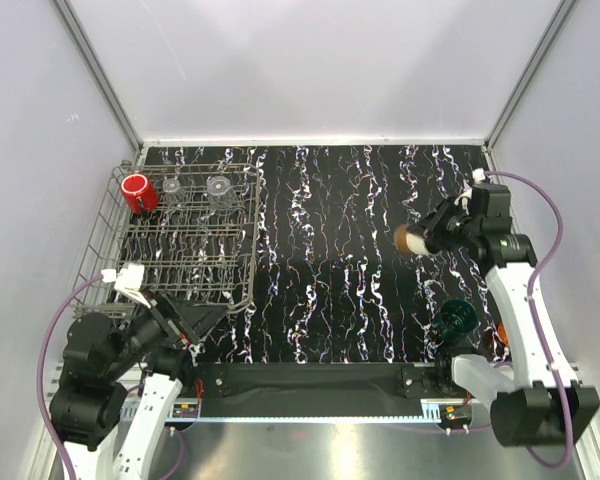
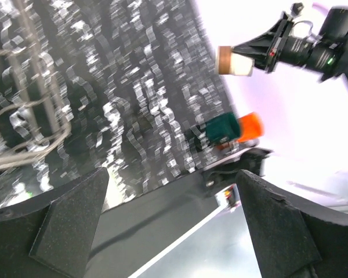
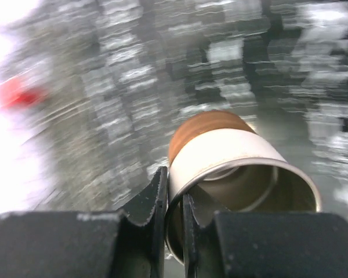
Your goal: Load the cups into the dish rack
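Note:
The grey wire dish rack (image 1: 250,262) stands at the left. A red cup (image 1: 138,193) and two clear cups (image 1: 171,186) (image 1: 218,186) sit in its far row. My right gripper (image 1: 432,238) is shut on the rim of the cream cup (image 1: 412,239), one finger inside and one outside (image 3: 174,197), and holds it on its side above the table's right half. The cream cup (image 3: 232,156) has a brown base. The dark green cup (image 1: 457,318) and the orange cup (image 1: 501,330) stand by the right arm's base. My left gripper (image 1: 195,320) is open and empty near the rack's front corner.
The left wrist view shows the rack's wires (image 2: 29,116), the green cup (image 2: 223,128), the orange cup (image 2: 251,124) and the held cream cup (image 2: 235,60). A black bar (image 1: 310,380) runs along the near edge. White walls enclose the table.

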Robot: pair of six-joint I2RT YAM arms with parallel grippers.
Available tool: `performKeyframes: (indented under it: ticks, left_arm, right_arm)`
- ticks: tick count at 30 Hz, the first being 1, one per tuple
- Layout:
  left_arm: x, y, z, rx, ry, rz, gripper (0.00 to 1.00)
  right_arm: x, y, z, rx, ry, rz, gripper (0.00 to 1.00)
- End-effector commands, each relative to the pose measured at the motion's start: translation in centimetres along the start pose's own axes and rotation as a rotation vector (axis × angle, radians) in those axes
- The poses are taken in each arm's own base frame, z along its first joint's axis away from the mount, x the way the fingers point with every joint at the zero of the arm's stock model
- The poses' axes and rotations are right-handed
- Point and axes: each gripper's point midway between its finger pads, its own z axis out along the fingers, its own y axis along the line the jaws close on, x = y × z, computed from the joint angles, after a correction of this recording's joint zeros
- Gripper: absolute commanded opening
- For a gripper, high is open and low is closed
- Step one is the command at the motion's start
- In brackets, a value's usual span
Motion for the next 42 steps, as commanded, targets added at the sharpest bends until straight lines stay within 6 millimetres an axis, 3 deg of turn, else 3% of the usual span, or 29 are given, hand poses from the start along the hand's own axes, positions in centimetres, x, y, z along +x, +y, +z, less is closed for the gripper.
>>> performKeyframes:
  ticks: [1, 5, 6, 8, 9, 10, 16, 19, 21, 23, 25, 30, 36, 42]
  left_arm:
    - [-1.3, -3.4, -0.4, 0.174, -0.078, -0.015, 0.99]
    - [-2.2, -4.9, -0.8, 0.278, -0.151, -0.047, 0.99]
    - [-2.4, -5.2, -0.9, 0.299, -0.163, -0.046, 0.99]
    - [-2.8, -6.1, -1.1, 0.357, -0.192, -0.036, 0.99]
    - [-2.7, -6.6, -1.7, 0.390, -0.214, -0.015, 0.99]
    - [-2.8, -6.9, -1.9, 0.407, -0.228, -0.006, 0.99]
    - [-3.3, -8.1, -2.8, 0.506, -0.297, 0.045, 0.99]
    - [-2.5, -8.5, -2.4, 0.543, -0.241, 0.050, 0.99]
    - [-2.2, -8.2, -1.8, 0.538, -0.194, 0.031, 0.99]
    - [-1.8, -8.1, -1.6, 0.534, -0.159, 0.021, 0.99]
    - [-1.5, -8.6, -1.8, 0.556, -0.137, 0.030, 0.99]
    - [-0.9, -9.0, -2.0, 0.588, -0.094, 0.030, 0.99]
    - [-0.7, -8.2, -1.7, 0.524, -0.083, 0.051, 0.99]
    - [-0.9, -8.6, -2.0, 0.534, -0.087, 0.039, 0.99]
  right_arm:
    - [3.1, 9.8, -5.3, -0.554, 0.174, -0.007, 0.00]
    - [5.0, 15.9, -10.5, -0.892, 0.239, 0.010, 0.00]
    - [6.6, 17.4, -11.7, -0.945, 0.289, -0.018, 0.00]
    - [7.9, 20.0, -14.1, -1.038, 0.320, -0.072, 0.00]
    - [10.2, 21.4, -15.5, -1.088, 0.382, -0.105, 0.00]
    - [10.7, 22.5, -16.4, -1.127, 0.396, -0.128, 0.00]
    - [16.6, 26.7, -20.6, -1.299, 0.569, -0.158, 0.00]
    - [19.3, 28.1, -20.8, -1.316, 0.633, -0.190, 0.00]
    - [20.7, 29.0, -19.8, -1.294, 0.656, -0.191, 0.00]
    - [21.7, 30.0, -20.4, -1.319, 0.662, -0.209, 0.00]
    - [22.2, 30.6, -19.8, -1.300, 0.654, -0.212, 0.00]
    - [22.7, 31.9, -18.8, -1.295, 0.660, -0.207, 0.00]
    - [22.7, 33.9, -20.2, -1.347, 0.668, -0.210, 0.00]
    - [22.6, 35.1, -20.1, -1.362, 0.659, -0.202, 0.00]
